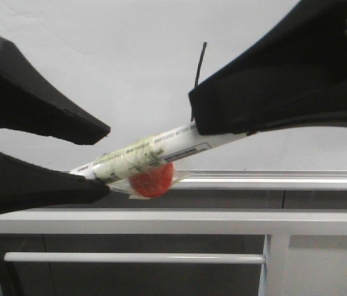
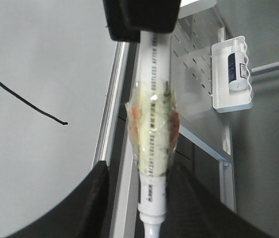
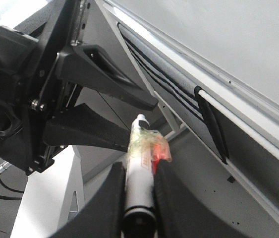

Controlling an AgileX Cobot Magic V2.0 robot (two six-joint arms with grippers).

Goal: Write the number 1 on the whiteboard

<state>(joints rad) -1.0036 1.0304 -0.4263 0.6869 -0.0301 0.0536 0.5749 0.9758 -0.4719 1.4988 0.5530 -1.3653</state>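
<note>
There are two grippers: the left gripper (image 1: pixel 102 161) and the right gripper (image 1: pixel 193 111). There is one marker pen (image 1: pixel 161 149), with one red disc (image 1: pixel 152 180) taped to it. There is one whiteboard (image 1: pixel 99 55), with one black stroke (image 1: pixel 199 69) on it. One small bottle (image 2: pixel 235 66) stands in one white holder (image 2: pixel 231 101).

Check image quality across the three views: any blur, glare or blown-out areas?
Front view: soft overall, both tools near-black silhouettes, print on the marker barely readable. Left wrist view: sharpest; the stroke is crisp on the whiteboard, glare on the marker's tape. Right wrist view: whiteboard washed out, right tool blurred up close.
</note>
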